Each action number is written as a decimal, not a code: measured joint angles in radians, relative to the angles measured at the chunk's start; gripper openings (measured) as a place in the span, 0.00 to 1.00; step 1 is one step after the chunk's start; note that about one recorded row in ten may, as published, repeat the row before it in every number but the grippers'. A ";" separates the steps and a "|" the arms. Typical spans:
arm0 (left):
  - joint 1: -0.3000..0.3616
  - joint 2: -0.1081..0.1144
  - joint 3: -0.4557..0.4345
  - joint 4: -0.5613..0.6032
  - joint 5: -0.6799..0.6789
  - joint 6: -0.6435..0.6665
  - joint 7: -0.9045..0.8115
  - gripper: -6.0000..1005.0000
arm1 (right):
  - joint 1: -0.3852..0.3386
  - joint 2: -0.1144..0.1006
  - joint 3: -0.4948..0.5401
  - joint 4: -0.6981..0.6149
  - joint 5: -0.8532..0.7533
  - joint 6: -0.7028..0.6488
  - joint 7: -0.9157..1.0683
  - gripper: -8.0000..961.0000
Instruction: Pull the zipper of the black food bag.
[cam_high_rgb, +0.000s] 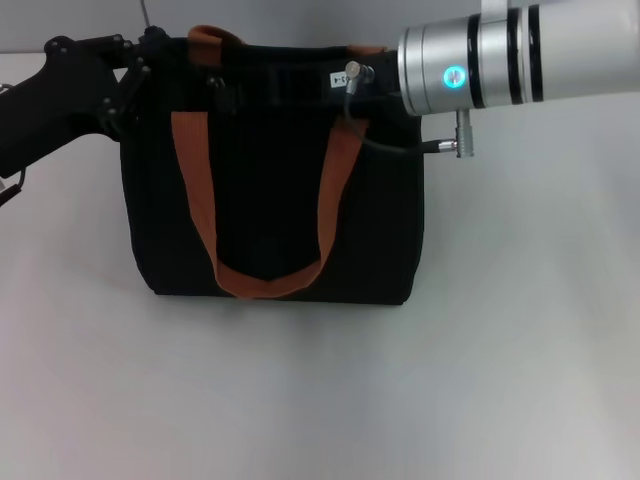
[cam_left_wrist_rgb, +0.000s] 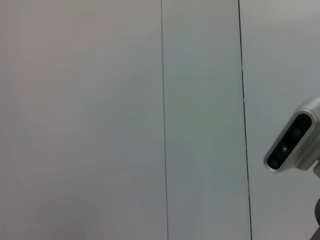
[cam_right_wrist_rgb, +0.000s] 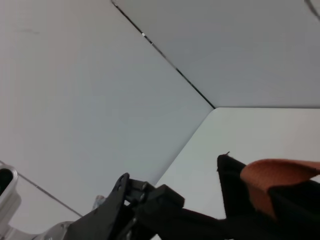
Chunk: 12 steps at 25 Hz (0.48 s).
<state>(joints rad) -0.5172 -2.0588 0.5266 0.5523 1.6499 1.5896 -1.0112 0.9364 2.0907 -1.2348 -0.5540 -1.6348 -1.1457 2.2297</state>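
The left gripper (cam_high_rgb: 150, 48), a black jointed assembly on a black arm, sits at the upper left corner of the boxy black fabric food bag (cam_high_rgb: 262, 215), pressed in against the top edge; whether its fingers are parted or clamped on anything I cannot tell, since they merge with the dark cloth. The right gripper (cam_high_rgb: 352, 78) reaches in at the opposite upper corner from a thick silver arm with a glowing blue-green ring (cam_high_rgb: 455, 76), and its finger state is just as unreadable. In the right wrist view the left gripper (cam_right_wrist_rgb: 135, 202) shows as a dark linkage close to the bag's corner (cam_right_wrist_rgb: 235, 185), beside a fold of orange-brown webbing.

The bag stands upright on the pale grey tabletop (cam_high_rgb: 320, 400), centred and toward the far side. One orange-brown webbing strap handle (cam_high_rgb: 265, 215) hangs down its front face in a long U; a second loop (cam_high_rgb: 215, 37) peeks above the top edge. The small silver zipper pull lies along the bag's top, but it cannot be made out in any view
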 joint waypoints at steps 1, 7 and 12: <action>0.000 0.000 0.000 0.000 0.000 0.000 0.000 0.04 | -0.004 0.000 0.000 -0.001 -0.001 0.000 0.001 0.01; 0.000 0.005 0.000 0.000 -0.014 0.001 -0.015 0.04 | -0.052 -0.004 0.000 -0.029 -0.004 -0.001 0.015 0.01; 0.000 0.009 -0.001 0.000 -0.021 0.001 -0.016 0.04 | -0.110 -0.008 0.000 -0.084 -0.008 -0.009 0.039 0.01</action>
<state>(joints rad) -0.5168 -2.0503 0.5260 0.5526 1.6291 1.5904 -1.0274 0.8263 2.0831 -1.2347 -0.6381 -1.6424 -1.1552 2.2686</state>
